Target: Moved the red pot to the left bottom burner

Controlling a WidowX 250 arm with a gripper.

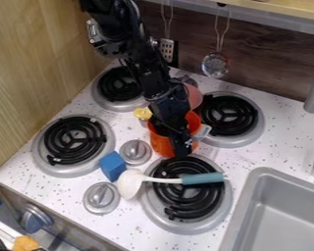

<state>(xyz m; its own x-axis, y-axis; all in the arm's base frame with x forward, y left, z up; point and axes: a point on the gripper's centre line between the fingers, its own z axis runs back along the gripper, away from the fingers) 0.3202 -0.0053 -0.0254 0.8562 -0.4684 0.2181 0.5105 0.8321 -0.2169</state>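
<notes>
- 1 round red pot stands among the burners, short of its goal, the left bottom burner of black coil and grey metal, left of the pot.
- The black gripper is at the pot, overlapping its mouth and near wall; it is spread, not pressed together; whether it is pinching the wall cannot be told.
- Step in hand, as judged: securing the pot. Next move: close on the pot, lift clear, carry left, lower onto the coil.
- Hazard, as judged: the blue block and upper grey round knob, both left of the pot, could be clipped by a low carry.
- Surface: white speckled counter; 1 white-headed spoon with teal handle lies across the coil in front of the pot; grey sink to the front right.
- Room: 2 utensils, a slotted metal turner and a round metal strainer, hang behind the pot against dark wood-grain wall.
</notes>
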